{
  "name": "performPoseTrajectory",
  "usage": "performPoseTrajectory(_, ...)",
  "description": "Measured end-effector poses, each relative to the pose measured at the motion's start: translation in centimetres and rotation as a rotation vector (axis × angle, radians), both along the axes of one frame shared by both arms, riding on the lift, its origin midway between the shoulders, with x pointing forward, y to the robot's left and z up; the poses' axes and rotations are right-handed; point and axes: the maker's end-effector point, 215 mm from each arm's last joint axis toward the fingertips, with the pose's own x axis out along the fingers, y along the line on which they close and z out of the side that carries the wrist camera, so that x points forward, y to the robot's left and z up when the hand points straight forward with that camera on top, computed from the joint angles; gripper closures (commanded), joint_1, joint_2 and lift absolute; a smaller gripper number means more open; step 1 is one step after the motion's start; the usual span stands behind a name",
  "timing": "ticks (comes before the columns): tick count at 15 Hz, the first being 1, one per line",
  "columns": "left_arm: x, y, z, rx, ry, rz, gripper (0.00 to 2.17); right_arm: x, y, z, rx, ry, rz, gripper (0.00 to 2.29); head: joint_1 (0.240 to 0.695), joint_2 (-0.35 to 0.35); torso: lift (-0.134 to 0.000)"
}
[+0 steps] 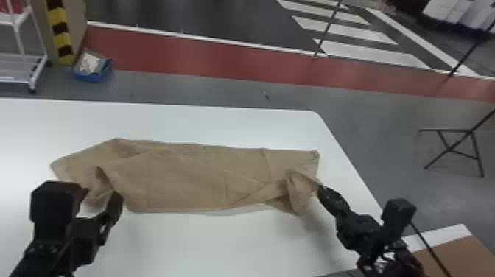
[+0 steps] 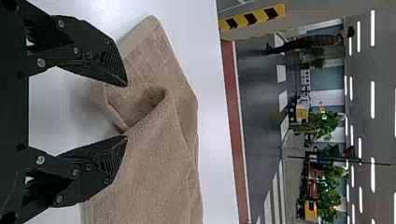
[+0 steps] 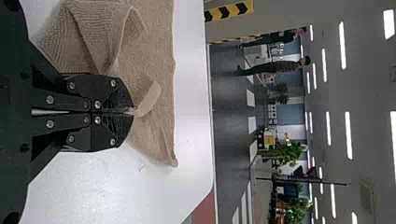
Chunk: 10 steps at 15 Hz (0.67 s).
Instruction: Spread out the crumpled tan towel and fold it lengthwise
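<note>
In the head view, found the tan towel (image 1: 184, 180) on the white table (image 1: 228, 243), lying as a long band but creased, with both ends bunched; judged it partly spread, with flattening and the lengthwise fold apparently left to do. In the left wrist view, saw the left gripper (image 2: 126, 111) with fingers well apart, facing a raised, hollow fold near the towel's end. In the right wrist view, saw the right gripper (image 3: 133, 112) with fingers together, clamped on a pinch of towel beside rumpled, ribbed folds.
</note>
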Motion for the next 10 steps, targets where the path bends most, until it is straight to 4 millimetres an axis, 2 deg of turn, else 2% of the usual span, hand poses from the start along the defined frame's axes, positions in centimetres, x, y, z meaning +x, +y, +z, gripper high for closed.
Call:
performPoseTrajectory(2,0.1,-0.8,-0.1,0.01,-0.01,-0.013,0.58,-0.2,-0.2,0.0,-0.002,0.001,-0.003,1.42,0.695,-0.35,-0.124)
performPoseTrajectory(5,0.3,-0.8,-1.3,0.039,0.002,-0.018,0.59,-0.3,-0.6,0.1,0.001,-0.003,-0.008,1.41,0.695,-0.35,-0.124)
performPoseTrajectory(6,0.4,-0.6,-1.8,0.049,0.008,-0.016,0.8,-0.3,-0.6,0.1,0.004,-0.004,-0.008,1.41,0.695,-0.35,-0.124)
performPoseTrajectory(8,0.7,0.0,-2.3,0.067,0.012,-0.009,1.1,-0.3,-0.5,0.2,0.005,-0.005,-0.008,1.41,0.695,-0.35,-0.124)
performPoseTrajectory(9,0.8,0.3,-2.3,0.074,0.012,0.001,1.34,-0.2,-0.4,0.2,0.006,-0.006,-0.006,1.41,0.695,-0.35,-0.124)
performPoseTrajectory(10,0.8,0.7,-2.3,0.08,0.01,0.012,1.36,-0.2,-0.4,0.2,0.007,-0.007,-0.005,1.41,0.695,-0.35,-0.124)
